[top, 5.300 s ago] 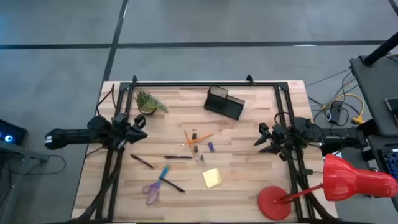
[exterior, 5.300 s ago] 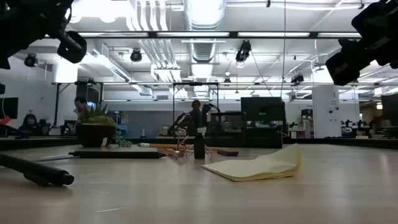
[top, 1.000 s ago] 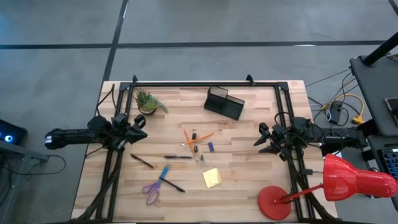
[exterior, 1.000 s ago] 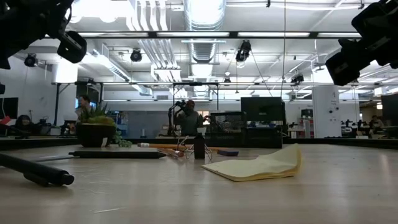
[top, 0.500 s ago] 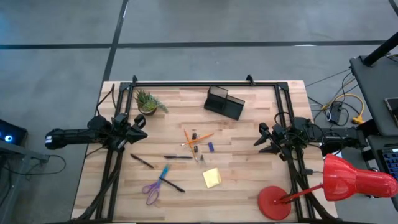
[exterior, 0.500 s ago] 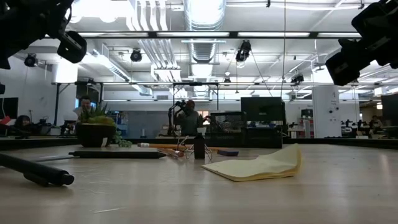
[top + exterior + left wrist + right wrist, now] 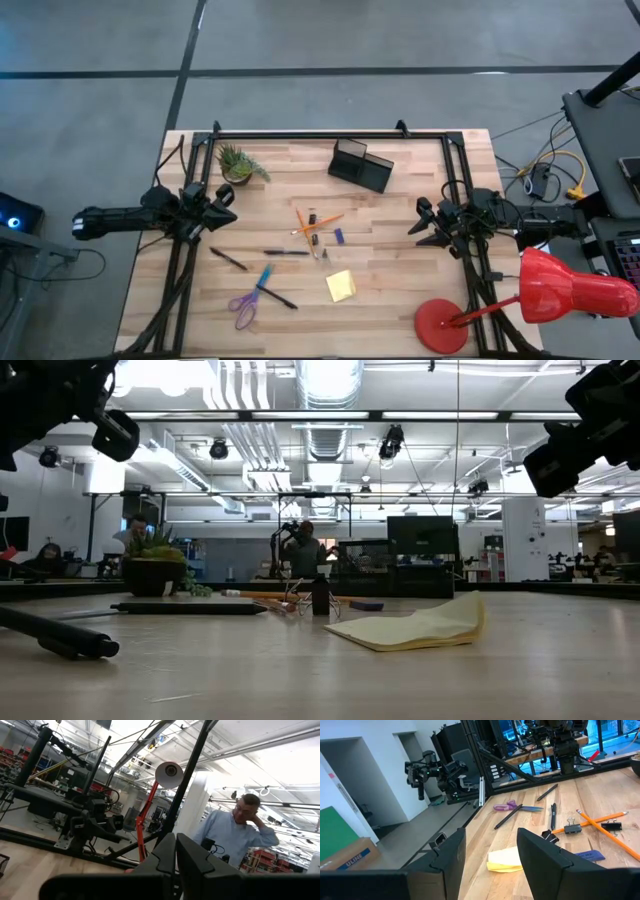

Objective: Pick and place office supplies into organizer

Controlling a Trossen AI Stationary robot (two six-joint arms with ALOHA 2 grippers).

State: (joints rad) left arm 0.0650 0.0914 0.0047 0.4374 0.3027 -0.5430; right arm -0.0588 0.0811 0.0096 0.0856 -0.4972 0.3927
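Note:
The office supplies lie loose on the wooden table between my arms: purple-handled scissors (image 7: 243, 305), thin black pens (image 7: 286, 253), crossed orange pencils (image 7: 305, 222), a yellow sticky-note pad (image 7: 340, 286) and a small blue bit (image 7: 339, 236). The black organizer (image 7: 361, 165) stands at the far middle. My left gripper (image 7: 230, 206) hovers shut at the table's left side, its fingers together in the left wrist view (image 7: 176, 855). My right gripper (image 7: 414, 220) hovers open at the right side; its wrist view (image 7: 490, 855) looks across the pad (image 7: 504, 859) and scissors (image 7: 505, 806).
A small potted plant (image 7: 236, 163) stands at the far left. A red desk lamp (image 7: 560, 290) has its base on the near right corner. A black frame (image 7: 320, 134) runs along the far edge. A person (image 7: 235, 835) sits beyond the table's right side.

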